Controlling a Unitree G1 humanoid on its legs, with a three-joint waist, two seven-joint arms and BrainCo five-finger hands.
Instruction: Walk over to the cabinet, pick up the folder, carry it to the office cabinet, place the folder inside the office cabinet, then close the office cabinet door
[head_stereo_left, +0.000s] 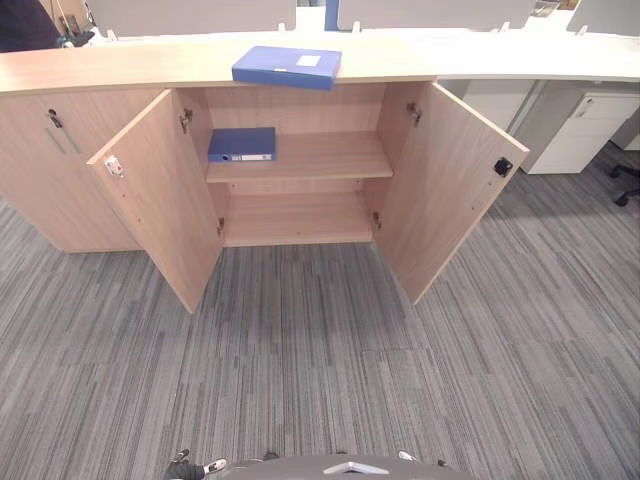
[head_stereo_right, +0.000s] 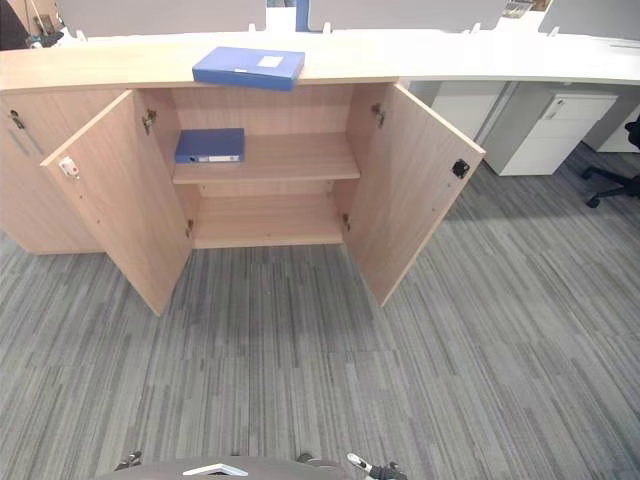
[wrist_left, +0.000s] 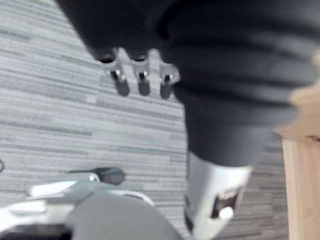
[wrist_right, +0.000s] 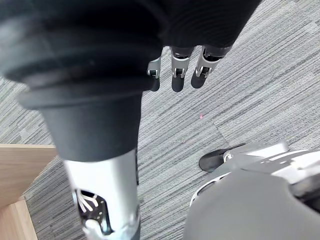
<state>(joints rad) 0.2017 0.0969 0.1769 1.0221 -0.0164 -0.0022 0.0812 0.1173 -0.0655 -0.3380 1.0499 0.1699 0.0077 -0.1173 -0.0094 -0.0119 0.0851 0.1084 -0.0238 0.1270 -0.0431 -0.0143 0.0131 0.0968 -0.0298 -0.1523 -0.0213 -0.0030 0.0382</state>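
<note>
A blue folder (head_stereo_left: 287, 66) lies flat on the wooden top of the office cabinet (head_stereo_left: 330, 155), a few steps ahead of me. Both cabinet doors stand wide open, the left door (head_stereo_left: 160, 190) and the right door (head_stereo_left: 450, 190) swung out toward me. On the upper shelf, at its left end, lies a second blue binder (head_stereo_left: 242, 144); the lower shelf is bare. My left hand (wrist_left: 142, 82) hangs over the carpet with relaxed fingers and holds nothing. My right hand (wrist_right: 180, 75) hangs the same way, also holding nothing.
Grey striped carpet (head_stereo_left: 320, 370) stretches between me and the cabinet. A closed cabinet section (head_stereo_left: 50, 170) adjoins on the left. To the right stand a white drawer pedestal (head_stereo_left: 580, 130) under a white desk and an office chair base (head_stereo_left: 628, 185).
</note>
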